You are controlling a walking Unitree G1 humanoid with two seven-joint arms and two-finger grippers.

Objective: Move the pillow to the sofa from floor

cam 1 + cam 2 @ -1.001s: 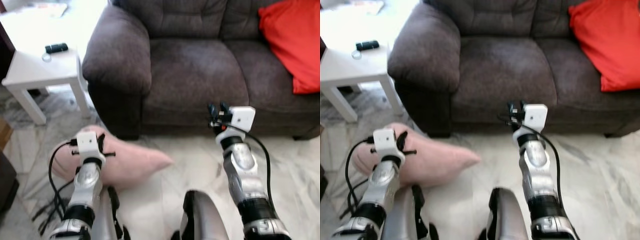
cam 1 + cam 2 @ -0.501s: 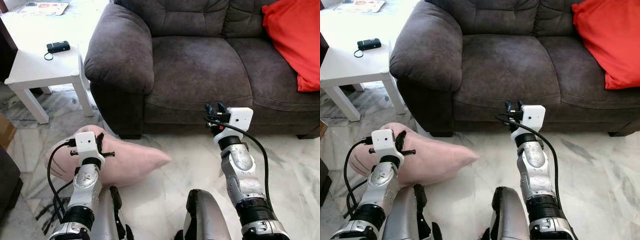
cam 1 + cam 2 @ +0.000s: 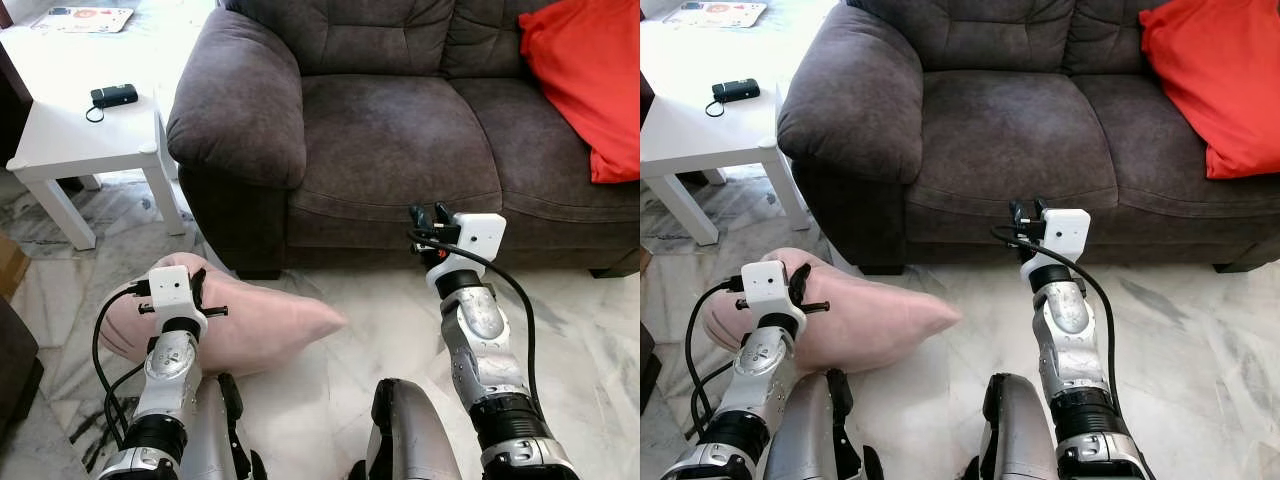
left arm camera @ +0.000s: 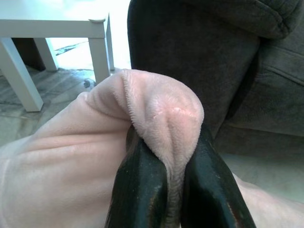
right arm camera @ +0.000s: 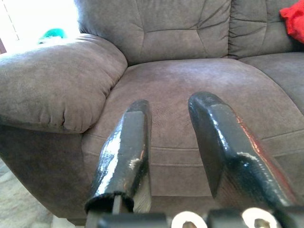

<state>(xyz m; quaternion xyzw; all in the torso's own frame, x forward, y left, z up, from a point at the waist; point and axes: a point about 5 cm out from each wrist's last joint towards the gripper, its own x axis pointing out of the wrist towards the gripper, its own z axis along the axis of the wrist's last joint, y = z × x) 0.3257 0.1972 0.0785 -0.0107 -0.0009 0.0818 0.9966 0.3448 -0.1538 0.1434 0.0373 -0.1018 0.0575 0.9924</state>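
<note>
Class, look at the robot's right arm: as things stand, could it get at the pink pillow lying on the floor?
Probably not directly. The right tool, open, faces the grey fabric sofa, while the soft pink pillow lies across the body, pinched in the left tool.

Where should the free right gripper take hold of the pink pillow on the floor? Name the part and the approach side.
Grip the tapered corner of the pink pillow that points toward the right gripper, coming in low from the robot's right. That corner is thin enough to pinch, like the fold the left gripper already clamps at the opposite end. The broad middle looks too puffy for the narrow fingers.
</note>
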